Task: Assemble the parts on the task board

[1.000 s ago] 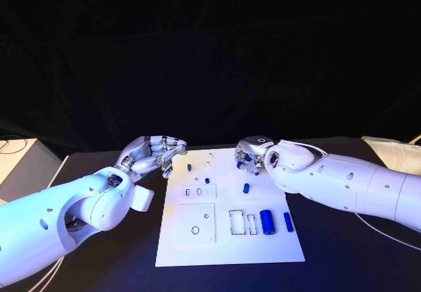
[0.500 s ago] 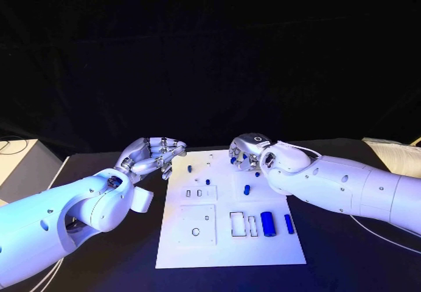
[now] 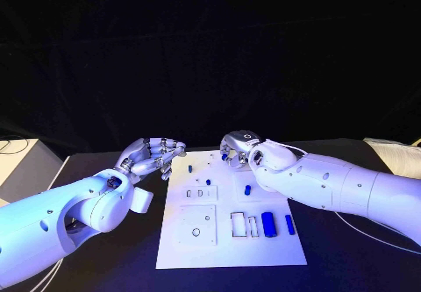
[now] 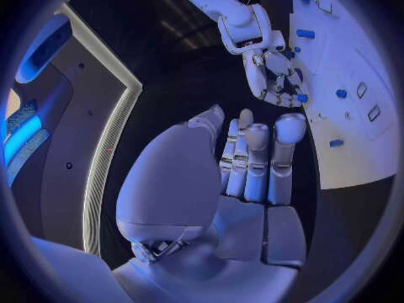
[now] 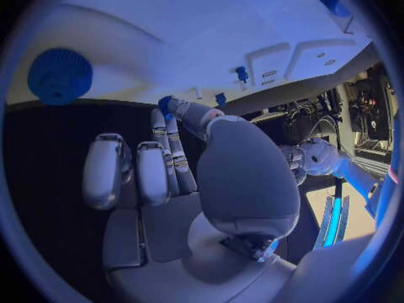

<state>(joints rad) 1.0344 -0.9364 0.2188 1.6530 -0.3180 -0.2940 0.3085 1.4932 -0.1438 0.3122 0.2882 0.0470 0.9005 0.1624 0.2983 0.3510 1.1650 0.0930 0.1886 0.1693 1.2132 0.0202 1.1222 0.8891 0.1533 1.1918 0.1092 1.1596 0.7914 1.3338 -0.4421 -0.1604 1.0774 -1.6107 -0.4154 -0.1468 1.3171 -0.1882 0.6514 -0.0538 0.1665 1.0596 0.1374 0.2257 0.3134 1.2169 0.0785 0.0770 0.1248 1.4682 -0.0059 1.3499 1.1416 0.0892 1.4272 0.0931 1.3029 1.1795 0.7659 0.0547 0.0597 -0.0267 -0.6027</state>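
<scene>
The white task board [image 3: 230,243] lies in the middle of the black table. Small blue parts stand on it [image 3: 190,168] [image 3: 208,181] [image 3: 247,189]; a thick blue cylinder [image 3: 268,223] and a slimmer one [image 3: 289,224] lie nearer me. My right hand [image 3: 235,149] hovers over the board's far edge and pinches a small blue part [image 5: 165,103] at its fingertips; that part [image 4: 301,97] is also seen in the left wrist view. My left hand [image 3: 154,156] hangs beside the board's far left corner, fingers half curled, holding nothing.
Rectangular recesses and slots [image 3: 198,193] [image 3: 236,222] mark the board's middle. A round ribbed blue part [image 5: 59,75] sits on the board near my right hand. A pale box [image 3: 19,159] stands at the table's left edge, and a white cable [image 3: 368,234] runs along the right.
My right hand has moved left and slightly farther away over the board's far edge, carrying the small blue part. The left hand has stayed put.
</scene>
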